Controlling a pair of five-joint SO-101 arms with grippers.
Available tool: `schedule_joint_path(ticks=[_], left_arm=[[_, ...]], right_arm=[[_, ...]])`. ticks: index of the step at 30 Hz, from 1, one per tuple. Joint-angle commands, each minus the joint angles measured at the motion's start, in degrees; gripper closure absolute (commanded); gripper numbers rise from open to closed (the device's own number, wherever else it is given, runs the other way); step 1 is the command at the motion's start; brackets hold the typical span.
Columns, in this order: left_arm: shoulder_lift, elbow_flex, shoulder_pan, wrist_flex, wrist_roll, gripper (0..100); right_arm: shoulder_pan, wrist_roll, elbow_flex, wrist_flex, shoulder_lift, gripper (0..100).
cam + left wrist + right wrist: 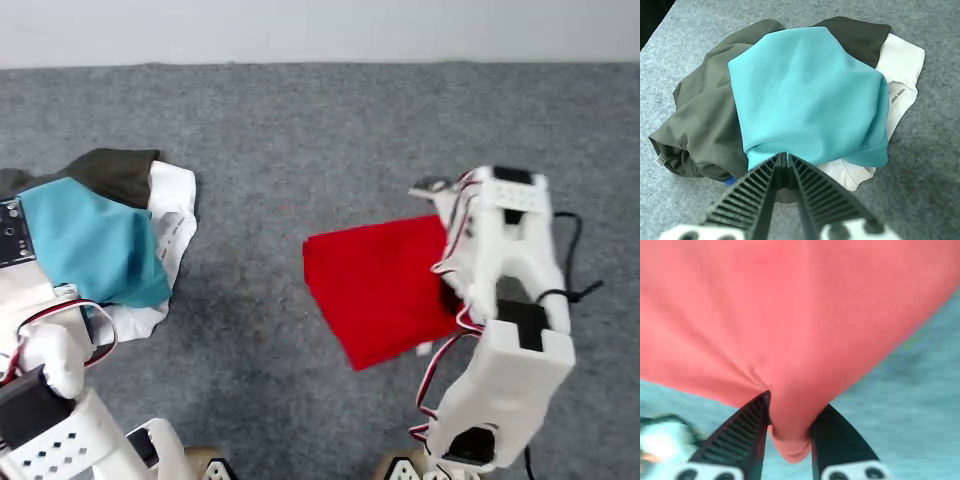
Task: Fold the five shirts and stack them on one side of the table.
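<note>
Surface (300,130): grey and carpet-like. It is likely gripping cloth a little, so the red shirt is better lifted than dragged.
Pile (110,230): is lying at the left side of the surface, with a teal shirt (805,95) on top, a dark green shirt (705,115) under it and a white shirt (900,70) sticking out at the right edge. This is being taken as the stacking side.
Red shirt (385,285): is lying as a flat, roughly folded panel near the middle of the surface, well apart from the pile, and is partly being covered by the right arm (505,300). It is judged to be the shirt in hand.
Right gripper (792,405): is being clenched on a bunched fold of the red shirt at its edge. The hold is narrow, so the rest of the cloth is likely hanging and unfolding if it is raised fast.
Left gripper (785,157): is being held closed and empty just beside the near edge of the pile.
Step in hand: the red shirt is being finished near the middle of the surface, by this reading.
Doing it well: a slow, low move is being advised. The edges should be squared before the cloth is released.
</note>
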Motion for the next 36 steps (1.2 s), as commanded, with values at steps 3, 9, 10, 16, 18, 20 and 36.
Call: schedule_joint_path(ticks=[3, 9, 10, 16, 18, 20, 36], left_arm=[[-0.53, -0.48, 0.35, -1.05, -0.09, 98], [-0.53, -0.48, 0.44, -0.97, -0.09, 98], [-0.53, -0.4, 0.44, -0.88, -0.09, 98], [-0.53, -0.4, 0.44, 1.58, -0.18, 98], [-0.53, -0.4, 0.44, 2.64, -1.49, 98], [-0.53, -0.4, 0.44, 3.08, -3.34, 98], [-0.53, -0.48, 0.26, 2.73, -6.33, 98]], right_arm=[[1.27, 21.89, -19.6, 0.13, 1.98, 98.8], [-4.53, 24.26, -37.27, 0.22, 13.58, 98.8], [-5.23, 24.26, -39.38, 0.13, 15.43, 98.8], [-6.29, 17.41, -51.52, 2.51, 21.67, 93.2], [-5.49, 12.66, -54.86, 4.88, 21.85, 84.8], [-5.05, 6.07, -57.76, 7.96, 21.67, 78.3], [-5.93, -48.09, -56.18, 11.03, 16.04, 76.5]])
